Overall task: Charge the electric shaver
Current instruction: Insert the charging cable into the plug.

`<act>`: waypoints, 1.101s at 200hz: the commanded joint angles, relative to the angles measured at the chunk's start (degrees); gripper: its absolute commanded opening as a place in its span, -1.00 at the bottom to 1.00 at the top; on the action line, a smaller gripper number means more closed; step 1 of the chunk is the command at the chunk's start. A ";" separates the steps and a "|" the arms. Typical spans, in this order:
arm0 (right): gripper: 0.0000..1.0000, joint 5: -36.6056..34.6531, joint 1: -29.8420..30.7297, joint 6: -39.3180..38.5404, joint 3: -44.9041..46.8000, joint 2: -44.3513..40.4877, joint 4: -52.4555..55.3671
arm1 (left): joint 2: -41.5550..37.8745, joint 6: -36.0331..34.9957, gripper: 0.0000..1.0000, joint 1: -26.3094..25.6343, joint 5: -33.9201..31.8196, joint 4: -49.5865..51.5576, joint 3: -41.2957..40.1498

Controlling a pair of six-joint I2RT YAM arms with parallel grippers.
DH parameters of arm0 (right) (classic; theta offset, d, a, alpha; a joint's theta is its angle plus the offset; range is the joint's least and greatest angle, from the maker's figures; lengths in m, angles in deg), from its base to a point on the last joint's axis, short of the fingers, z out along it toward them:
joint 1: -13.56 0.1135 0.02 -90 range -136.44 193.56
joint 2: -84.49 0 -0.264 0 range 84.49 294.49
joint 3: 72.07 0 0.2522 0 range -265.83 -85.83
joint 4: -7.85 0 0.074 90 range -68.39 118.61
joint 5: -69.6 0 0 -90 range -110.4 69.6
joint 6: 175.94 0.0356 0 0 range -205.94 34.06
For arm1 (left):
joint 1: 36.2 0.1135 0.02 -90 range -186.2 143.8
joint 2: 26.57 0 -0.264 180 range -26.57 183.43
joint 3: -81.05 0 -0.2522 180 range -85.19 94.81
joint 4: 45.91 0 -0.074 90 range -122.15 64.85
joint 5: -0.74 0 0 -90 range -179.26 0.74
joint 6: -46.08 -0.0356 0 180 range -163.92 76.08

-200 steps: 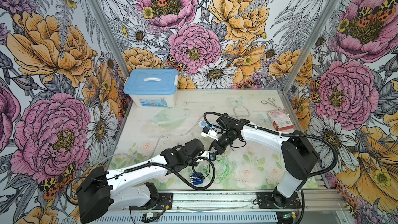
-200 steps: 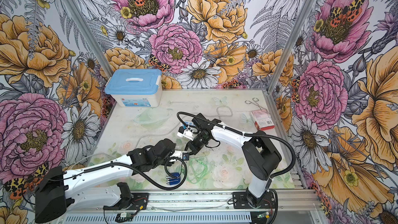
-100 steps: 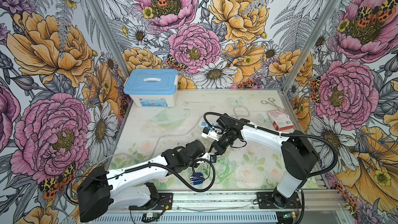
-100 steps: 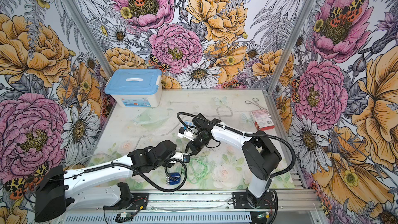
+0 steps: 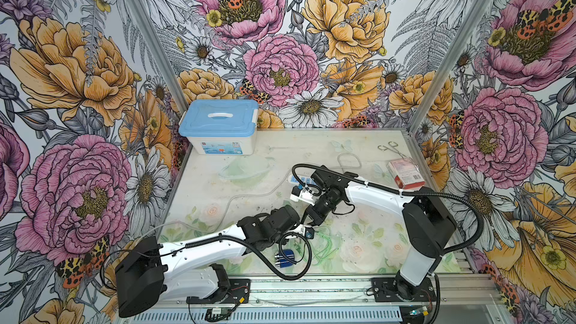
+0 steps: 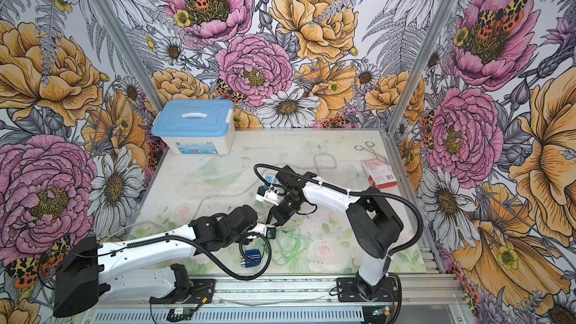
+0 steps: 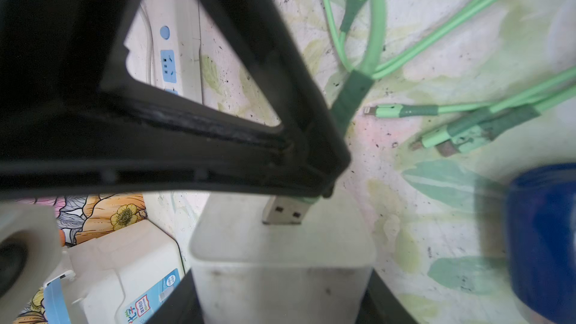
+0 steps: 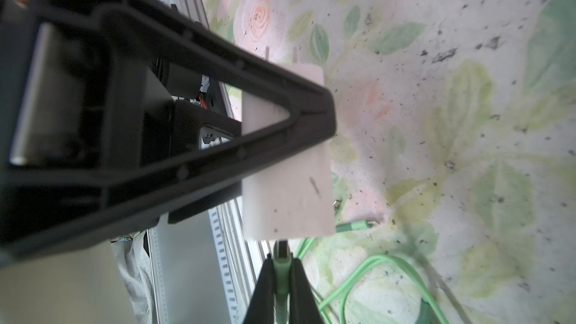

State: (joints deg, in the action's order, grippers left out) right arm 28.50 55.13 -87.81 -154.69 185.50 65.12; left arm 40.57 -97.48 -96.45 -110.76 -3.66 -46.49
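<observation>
Two pairs of jaws meet tip to tip above the table [image 5: 218, 188]. My left gripper [image 7: 280, 289] stands partway apart, clamped on the white cube charger [image 7: 280, 254]. My right gripper [image 8: 282, 278] is pinched almost closed on the green USB plug [image 7: 282, 211]. The plug's metal end touches the cube's face; I cannot tell whether it has entered a port. The electric shaver [image 5: 284, 260] lies on the table near my left jaws, towards my bases and apart from both pairs. The green cable [image 5: 324, 250] loops just beside it.
</observation>
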 commanded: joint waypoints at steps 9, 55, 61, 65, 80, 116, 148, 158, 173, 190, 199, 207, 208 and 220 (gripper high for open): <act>-1.00 0.71 0.80 -1.02 -2.47 1.53 -3.44 | -0.29 -0.36 -1.00 -1.33 1.93 -4.17 1.64; -1.00 -0.67 0.63 -1.72 -2.32 1.64 -3.19 | -0.95 -1.80 -1.00 -2.92 2.88 -4.13 1.64; -1.00 -0.74 0.54 -1.95 -2.54 1.73 -3.01 | -1.10 -1.94 -1.00 -3.44 3.47 -4.14 1.60; -1.00 -0.75 0.46 -2.07 -2.61 1.81 -2.91 | -1.21 -2.09 -1.00 -3.71 3.78 -4.05 1.58; -1.00 -0.83 0.29 -2.50 -3.07 1.91 -2.51 | -1.25 -2.51 -1.00 -4.94 4.24 -3.49 1.72; -1.00 -1.17 -0.14 -3.31 -3.47 1.82 -2.03 | -1.10 -2.09 -1.00 -5.71 5.50 -2.80 2.17; -1.00 -1.63 -0.47 -3.98 -3.90 2.00 -2.03 | -0.17 -1.37 -1.00 -6.63 6.46 -2.90 2.87; -1.00 -1.69 -0.67 -4.25 -4.00 2.07 -1.87 | -0.07 -1.37 -1.00 -6.90 6.85 -2.81 2.92; -1.00 -1.76 -1.00 -4.75 -4.34 2.00 -1.67 | 0.00 -1.38 -1.00 -7.50 7.25 -2.83 2.79; -1.00 -1.78 -1.47 -5.24 -4.78 1.91 -1.41 | 0.10 -0.98 -1.00 -8.04 7.39 -2.83 2.70; -1.00 -1.83 -1.72 -5.50 -5.07 1.91 -1.24 | 0.15 -0.85 -1.00 -8.48 7.60 -2.82 2.61; -1.00 -1.79 -1.90 -5.72 -5.30 1.91 -1.14 | 0.23 -0.68 -1.00 -8.56 7.79 -2.83 2.69; -1.00 -1.79 -1.91 -5.75 -5.35 1.91 -1.14 | 0.26 -0.67 -1.00 -8.61 7.87 -2.83 2.70; -1.00 -1.72 -2.08 -6.10 -5.83 2.16 -0.89 | 0.52 -0.36 -1.00 -9.04 8.05 -2.91 2.85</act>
State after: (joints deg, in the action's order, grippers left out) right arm 28.90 55.06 -92.47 -156.26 186.64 73.34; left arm 40.85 -98.09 -101.85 -111.48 -2.08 -46.39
